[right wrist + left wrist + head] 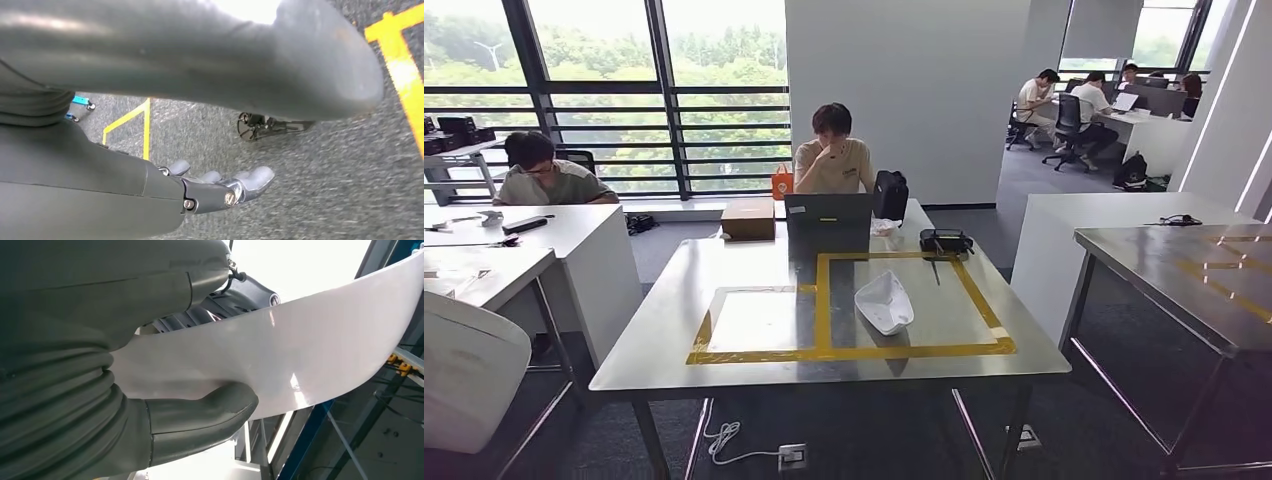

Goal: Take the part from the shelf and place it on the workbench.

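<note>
Left hand [150, 390] grips a smooth, curved white part [300, 350]; right hand [220, 187] hangs released, fingers apart

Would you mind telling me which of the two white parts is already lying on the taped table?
The small white part inside the right-hand yellow tape square; the large curved white part is gripped by the left hand.

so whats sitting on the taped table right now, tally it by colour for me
white: 1, the curved part inside the yellow tape
brown: 1, the cardboard box
black or dark: 3, the laptop, the pouch, the remote controller
total: 5
A second white part is not counted: the left hand holds it.
</note>
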Motion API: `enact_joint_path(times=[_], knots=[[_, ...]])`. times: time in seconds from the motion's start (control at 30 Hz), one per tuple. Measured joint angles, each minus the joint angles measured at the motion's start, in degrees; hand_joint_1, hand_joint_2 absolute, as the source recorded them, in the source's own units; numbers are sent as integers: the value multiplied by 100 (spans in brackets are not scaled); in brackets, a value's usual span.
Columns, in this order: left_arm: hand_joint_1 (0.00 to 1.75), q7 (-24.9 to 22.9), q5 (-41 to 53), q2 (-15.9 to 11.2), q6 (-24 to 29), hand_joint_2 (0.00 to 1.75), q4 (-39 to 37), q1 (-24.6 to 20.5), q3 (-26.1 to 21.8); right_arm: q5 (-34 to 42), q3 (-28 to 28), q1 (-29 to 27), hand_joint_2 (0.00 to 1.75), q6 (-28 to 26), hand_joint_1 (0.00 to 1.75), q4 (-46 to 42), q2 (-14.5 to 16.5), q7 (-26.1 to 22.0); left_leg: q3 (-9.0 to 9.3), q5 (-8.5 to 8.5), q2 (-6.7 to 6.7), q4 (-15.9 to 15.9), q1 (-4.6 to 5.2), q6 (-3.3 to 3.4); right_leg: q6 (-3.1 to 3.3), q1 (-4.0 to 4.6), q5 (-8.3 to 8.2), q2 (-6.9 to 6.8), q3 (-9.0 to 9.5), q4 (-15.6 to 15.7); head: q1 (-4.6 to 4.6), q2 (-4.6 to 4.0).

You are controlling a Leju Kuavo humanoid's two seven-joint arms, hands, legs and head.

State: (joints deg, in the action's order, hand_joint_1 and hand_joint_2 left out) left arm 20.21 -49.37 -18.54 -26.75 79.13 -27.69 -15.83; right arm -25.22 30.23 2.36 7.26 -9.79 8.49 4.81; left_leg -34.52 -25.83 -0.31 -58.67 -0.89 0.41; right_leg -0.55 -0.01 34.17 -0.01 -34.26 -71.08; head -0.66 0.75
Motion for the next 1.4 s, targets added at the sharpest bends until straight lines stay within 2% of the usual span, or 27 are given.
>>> enact_joint_path(times=[0.07,0.1,0.13,0.17,0.23,0.27,0.3,0.4,0.47,0.5,0.57,0.6,0.63,0.67,0.73,0.77,0.8,0.83,0.9,1.0,1.1,1.13,1.17,1.23,1.3,1.37,1.4], knots=[[175,-1,0,10,0,175,-2,1,1,0,1,-14,0,0,0,0,1,3,139,-134,-21,0,-1,-5,-34,-8,305,-1,-478,-388,4,0],[175,-1,0,14,0,175,-2,3,1,0,2,-24,0,0,0,0,0,4,232,-209,-31,0,-2,-14,-34,-9,362,-1,-605,-342,6,0],[175,-1,0,17,0,175,-3,3,2,1,2,-33,0,0,0,0,-1,4,337,-290,-39,0,-3,-26,-23,-9,271,0,-655,-134,7,-1],[175,-1,0,22,0,175,-4,3,5,1,2,-42,0,0,0,0,-1,4,446,-374,-43,2,-4,-39,-2,-7,7,1,-650,192,8,-1],[175,-1,3,36,0,175,-17,-3,25,2,2,-66,0,0,0,2,-1,5,614,-547,-60,-11,12,-80,54,14,-725,11,-621,851,7,-1],[175,-5,7,42,3,175,-24,-6,36,4,3,-75,0,0,0,3,-1,11,670,-635,-71,-2,27,-109,80,26,-983,18,-592,1034,7,-1],[175,-8,11,44,5,175,-31,-13,45,5,3,-80,0,0,0,4,0,17,727,-683,-88,-20,39,-145,106,31,-1099,23,-562,1118,4,-1],[175,-9,17,15,17,175,-35,-66,52,14,5,-49,0,9,0,3,1,12,715,-594,-88,-334,33,-232,215,7,-1031,29,-333,1154,-4,-1],[175,-9,17,0,23,175,-45,-110,55,17,7,-26,0,16,0,2,-1,4,362,-564,-48,-915,26,-272,285,-4,-920,32,-168,1173,-12,0],[175,-8,17,-2,26,175,-55,-124,56,17,7,-18,0,17,0,2,-1,2,123,-668,-33,-1229,26,-288,305,-4,-851,33,-96,1175,-17,-1],[175,-11,17,-4,31,175,-81,-132,57,18,7,-16,0,17,0,2,-1,4,-302,-1060,-21,-1581,25,-307,316,-3,-700,39,61,1176,-19,-1],[175,-13,17,-4,33,175,-96,-131,57,19,8,-24,0,16,0,2,-1,2,-431,-1189,-15,-1565,25,-307,316,-3,-616,42,159,1176,-20,-1],[175,-13,16,-4,33,175,-108,-130,57,20,9,-32,0,16,0,2,0,1,-492,-1180,-9,-1410,25,-304,312,-4,-530,44,267,1176,-20,-1],[175,-12,15,-4,33,175,-117,-129,57,21,10,-40,0,16,0,2,1,-1,-502,-992,2,-1138,25,-297,303,-5,-440,45,380,1176,-21,-1],[175,-7,14,-4,33,175,-142,-120,60,23,11,-50,0,15,0,4,1,4,-489,-214,50,-489,35,-256,257,4,-264,52,560,1170,-25,-1],[175,-8,13,-3,33,175,-150,-109,65,25,13,-44,0,15,0,5,-1,15,-471,91,64,-282,48,-222,223,13,-181,51,621,1172,-27,-1],[175,-7,12,-1,33,175,-156,-101,70,28,16,-38,0,11,0,7,-2,24,-460,268,69,-172,54,-181,186,23,-125,48,673,1168,-27,-1],[175,-8,11,-2,33,175,-154,-102,75,31,20,-25,0,7,0,7,-3,33,-430,246,57,-165,59,-134,149,32,-108,43,706,1156,-26,-1],[175,-7,9,-3,33,175,-137,-125,80,36,26,-6,0,-1,0,4,-12,39,-317,182,26,-125,33,-54,80,35,-209,31,613,914,-19,0],[175,-16,15,2,33,175,-131,-173,85,39,29,16,0,-5,0,2,-21,65,-126,51,19,-72,16,23,4,18,-305,27,27,47,-10,-1],[175,-28,38,23,33,175,-157,-182,101,43,35,7,0,-21,0,2,-21,93,52,-118,12,-66,16,36,-21,6,116,27,-550,-461,-6,-1],[175,-30,52,33,32,175,-170,-181,113,45,39,-3,0,-28,0,2,-21,97,142,-194,6,-65,16,33,-21,6,232,26,-689,-463,-5,-1],[175,-30,65,44,30,175,-184,-181,128,46,42,-13,0,-34,0,2,-21,98,247,-275,0,-65,16,27,-12,8,232,27,-764,-326,-5,-1],[175,-26,84,58,25,175,-199,-182,159,49,46,-27,0,-39,0,2,-22,98,420,-403,-5,-65,17,15,20,15,-14,27,-769,98,-5,-1],[175,-19,87,91,21,175,-236,-189,203,51,52,-47,0,-42,0,4,-22,102,575,-571,-24,-71,35,-30,85,53,-685,36,-724,707,-8,-1],[175,-18,95,126,18,175,-270,-211,248,52,61,-61,0,-44,0,7,-22,109,750,-706,-52,-77,60,-105,158,79,-1162,49,-644,1123,-12,-1],[175,-18,98,129,17,175,-273,-237,259,53,66,-55,0,-44,0,6,-19,109,782,-707,-61,-103,65,-140,190,67,-1146,53,-564,1133,-13,0]])
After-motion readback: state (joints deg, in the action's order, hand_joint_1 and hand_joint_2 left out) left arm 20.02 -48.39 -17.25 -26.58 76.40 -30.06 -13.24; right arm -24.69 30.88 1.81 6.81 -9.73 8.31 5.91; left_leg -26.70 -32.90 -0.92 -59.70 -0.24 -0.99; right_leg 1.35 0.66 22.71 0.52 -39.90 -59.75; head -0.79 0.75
